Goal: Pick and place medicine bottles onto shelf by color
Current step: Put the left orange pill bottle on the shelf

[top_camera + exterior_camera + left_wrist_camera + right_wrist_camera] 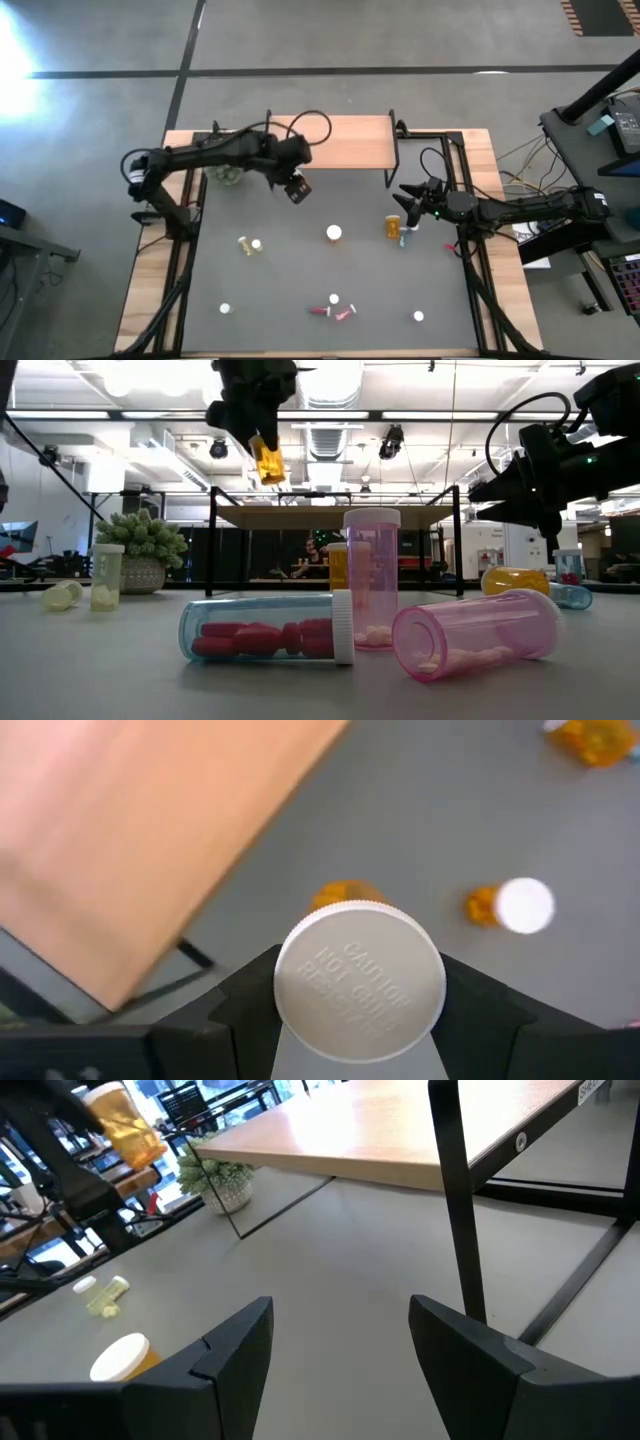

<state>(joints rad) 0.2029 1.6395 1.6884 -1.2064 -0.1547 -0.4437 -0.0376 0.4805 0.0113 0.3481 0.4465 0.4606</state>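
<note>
My left gripper (298,189) hangs in the air just in front of the light-wood shelf (335,141), shut on an orange medicine bottle (268,461) with a white cap (360,982). My right gripper (404,196) is open and empty, near the shelf's right legs and just behind an orange bottle lying on the table (393,227). Another orange bottle (333,233) stands upright mid-table. Two yellowish bottles (250,245) are at the left. Pink bottles (336,310) lie near the front edge. My left gripper pinches the orange bottle between its two fingers (240,1005) at the cap end (300,955). The cap faces back toward the wrist and the orange body (345,896) sticks out past the fingertips. The fingers point down, and the bottle hangs tilted, clear of table and shelf.
A green plant in a pot (226,174) stands at the shelf's left end. A bluish bottle (405,239) lies beside the lying orange one. Single white-capped bottles stand at the front left (225,309) and front right (418,316). The shelf's black legs (455,1190) stand close to my right gripper.
</note>
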